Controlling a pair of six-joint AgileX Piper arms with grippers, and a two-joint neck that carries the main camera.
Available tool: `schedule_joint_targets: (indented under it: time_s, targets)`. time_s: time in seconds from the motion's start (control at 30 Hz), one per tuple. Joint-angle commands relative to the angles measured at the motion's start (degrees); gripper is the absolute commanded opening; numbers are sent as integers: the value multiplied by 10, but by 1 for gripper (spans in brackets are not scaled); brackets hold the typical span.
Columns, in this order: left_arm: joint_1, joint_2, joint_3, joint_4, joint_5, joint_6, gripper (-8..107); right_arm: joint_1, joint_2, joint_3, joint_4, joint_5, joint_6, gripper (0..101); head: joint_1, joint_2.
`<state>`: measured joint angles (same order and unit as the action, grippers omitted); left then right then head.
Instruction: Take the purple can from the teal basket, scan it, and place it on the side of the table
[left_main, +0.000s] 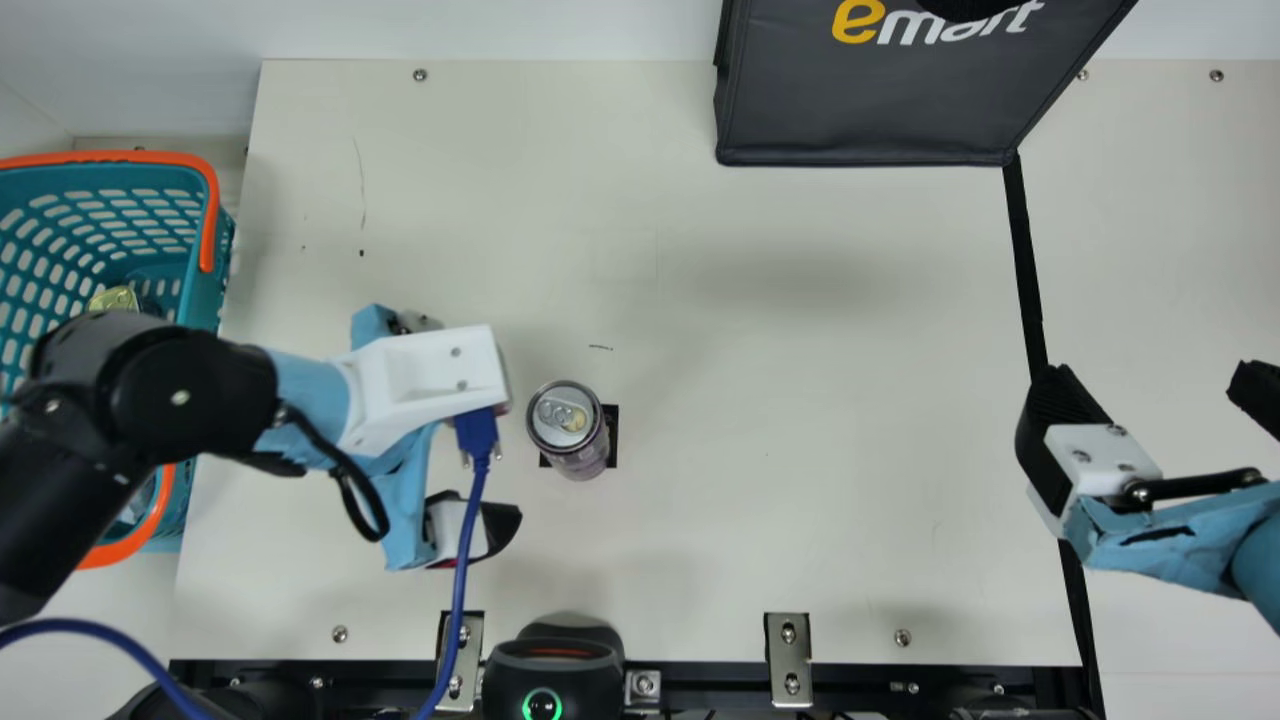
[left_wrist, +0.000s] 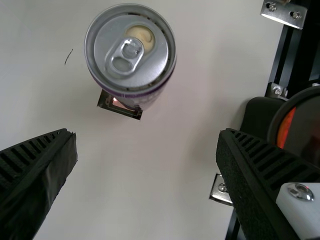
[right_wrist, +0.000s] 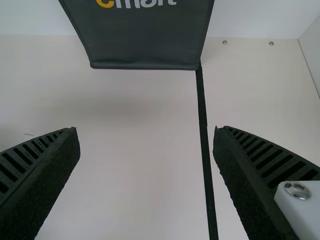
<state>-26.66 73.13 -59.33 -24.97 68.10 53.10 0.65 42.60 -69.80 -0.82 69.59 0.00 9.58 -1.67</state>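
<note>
Main view, left edge: teal basket (left_main: 206, 295). Left of centre: left gripper (left_main: 468, 425), fingers spread apart. Just beyond its fingertips, clear of them, near frame centre: purple can (left_main: 571, 430), upright on the table (left_main: 800, 500), partly over a black square (left_main: 612, 435). Right edge: right gripper (left_main: 1150, 385), fingers also spread.

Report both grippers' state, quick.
Left gripper: open, holding nothing; the can stands on the table just beyond its fingers.
Right gripper: open, nothing between its fingers.
</note>
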Motion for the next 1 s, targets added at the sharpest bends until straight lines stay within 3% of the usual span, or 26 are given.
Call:
schedule_joint_targets:
  time_s: [0.0, 0.4, 0.97]
  targets:
    - [5, -23, 5, -2, 3, -13, 90, 0, 0, 0, 0, 0, 0, 95, -17, 1]
    - [12, -83, 26, 2, 14, -53, 90, 0, 0, 0, 0, 0, 0, 95, -17, 1]
    - [11, -82, 28, -6, 7, -57, 90, 0, 0, 0, 0, 0, 0, 95, -17, 1]
